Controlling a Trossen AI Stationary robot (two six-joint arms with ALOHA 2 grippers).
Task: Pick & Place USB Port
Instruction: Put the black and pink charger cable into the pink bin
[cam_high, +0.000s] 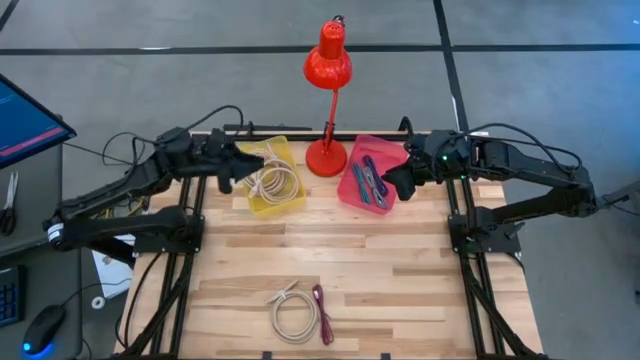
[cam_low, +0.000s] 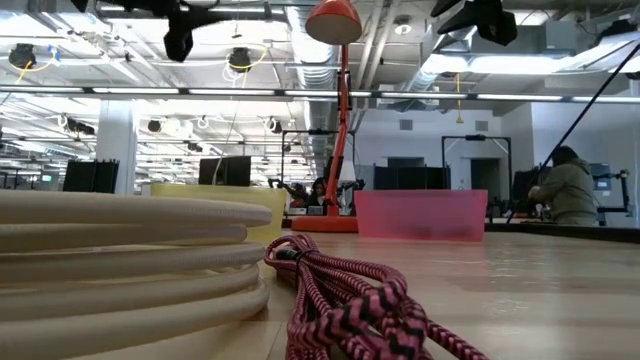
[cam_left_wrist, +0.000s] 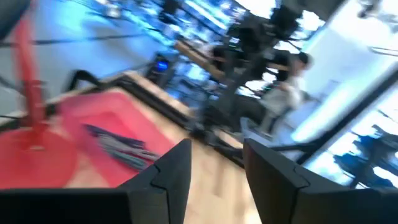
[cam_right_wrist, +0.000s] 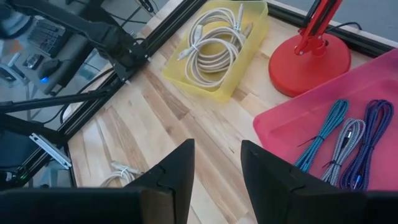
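Between picks: my left hand (cam_high: 228, 170) hovers spread and empty at the yellow bin (cam_high: 283, 198), my right hand (cam_high: 398, 183) likewise over the pink tray (cam_high: 352, 160). The remaining USB cables, one cream (cam_high: 290, 315), one maroon (cam_high: 322, 300), lie at six o'clock on the bench (cam_high: 400, 270). Next, I judge, one hand must descend there and pinch one

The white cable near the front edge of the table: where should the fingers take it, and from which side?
The white cable lies flat in a loose coil on the table, with the dark red cable close on its right. Gripping across the bundled strands on the coil's left side, coming straight down from above, seems best: that side is free. Both the left gripper and right gripper are far back.
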